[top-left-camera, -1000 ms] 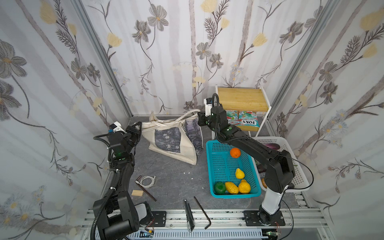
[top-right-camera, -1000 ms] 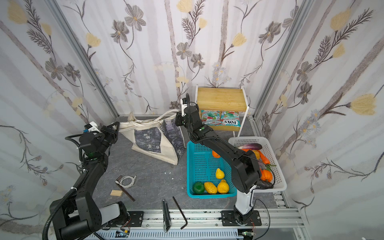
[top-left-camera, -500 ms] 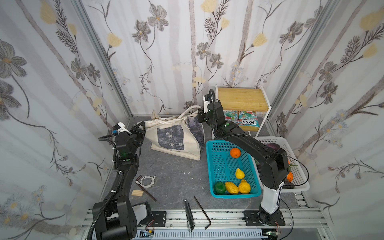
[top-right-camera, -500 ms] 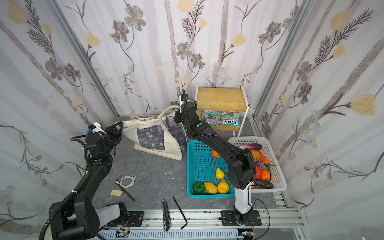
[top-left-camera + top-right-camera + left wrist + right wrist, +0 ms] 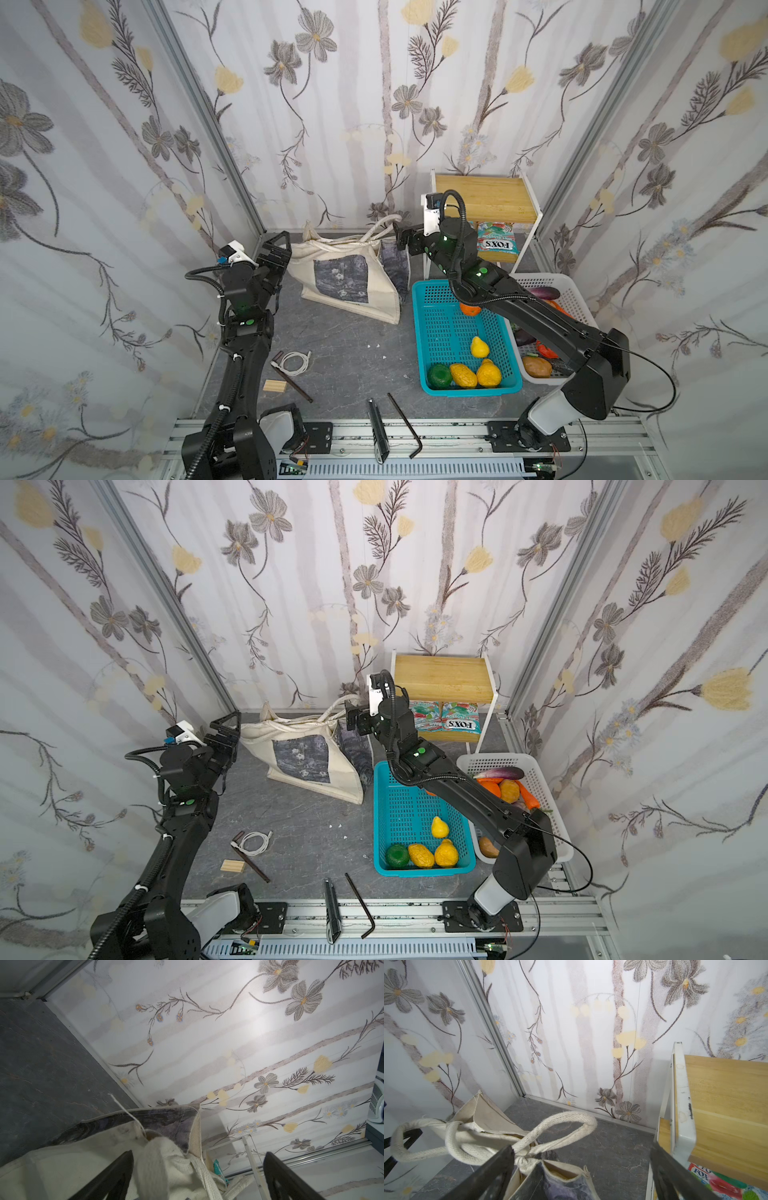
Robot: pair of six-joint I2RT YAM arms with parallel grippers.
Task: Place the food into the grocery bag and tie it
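Right wrist view, right gripper [image 5: 581,1148] with jaws spread wide at knotted cream rope handles [image 5: 467,1147] of large cream canvas grocery bag [image 5: 345,278] with dark printed panels, bag slumped near back wall [image 5: 353,124], right arm [image 5: 540,316] stretched forward, left arm [image 5: 245,332] raised, left gripper [image 5: 276,251] jaws likewise apart beside bag's left edge

Bright, even light, faint shadows; glare on the wallpaper [image 5: 257,1022]; edges bowed.

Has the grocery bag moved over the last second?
Yes, slightly: the grocery bag has shifted right, and its lower corner is now nearer the teal basket.
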